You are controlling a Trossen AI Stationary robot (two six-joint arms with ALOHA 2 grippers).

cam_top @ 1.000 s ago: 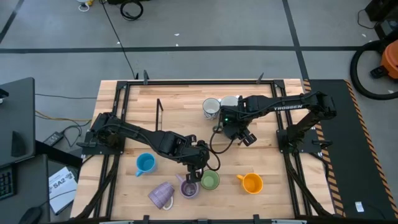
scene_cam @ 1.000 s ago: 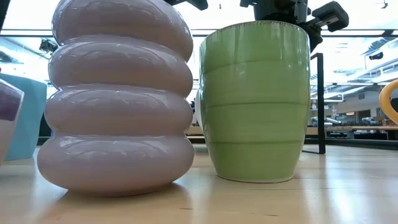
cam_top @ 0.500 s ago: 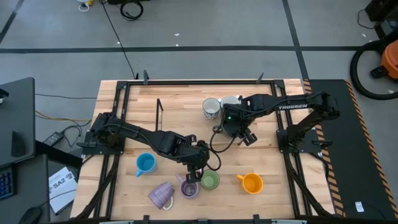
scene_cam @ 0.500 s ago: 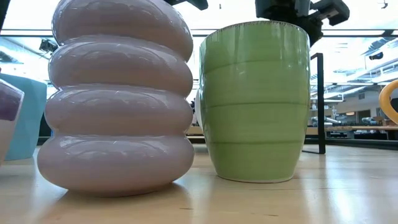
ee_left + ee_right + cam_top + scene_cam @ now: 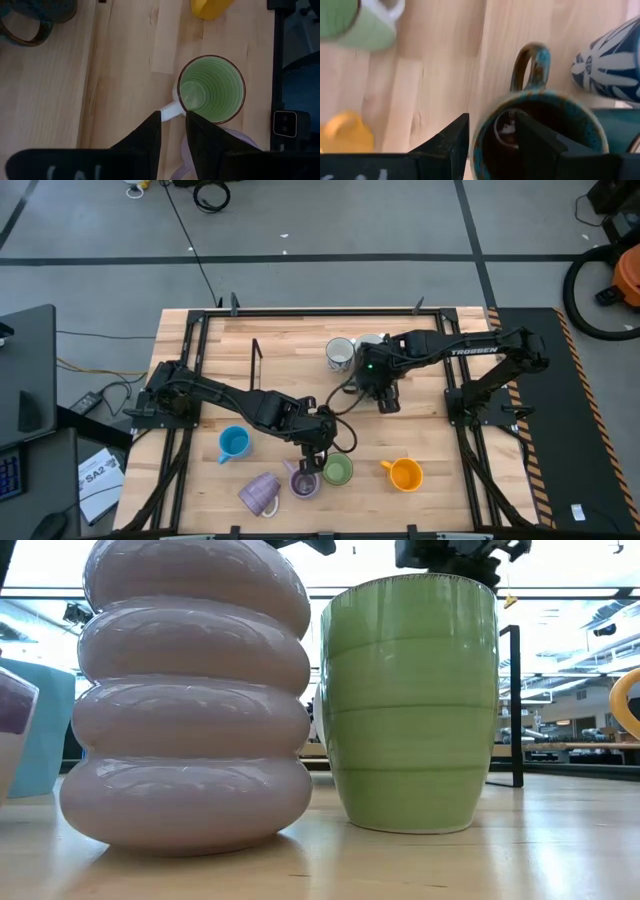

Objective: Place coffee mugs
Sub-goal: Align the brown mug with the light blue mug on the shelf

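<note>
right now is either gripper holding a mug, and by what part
The left gripper holds nothing; it hovers above the green mug. The right gripper straddles the rim of the dark brown-teal glazed mug, one finger inside; a firm grip cannot be told.

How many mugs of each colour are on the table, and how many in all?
orange mug: 1
green mug: 1
bright blue mug: 1
lilac mugs: 2
white mug with blue pattern: 1
pale teal mug: 1
dark brown-teal mug: 1
Total: 8
</note>
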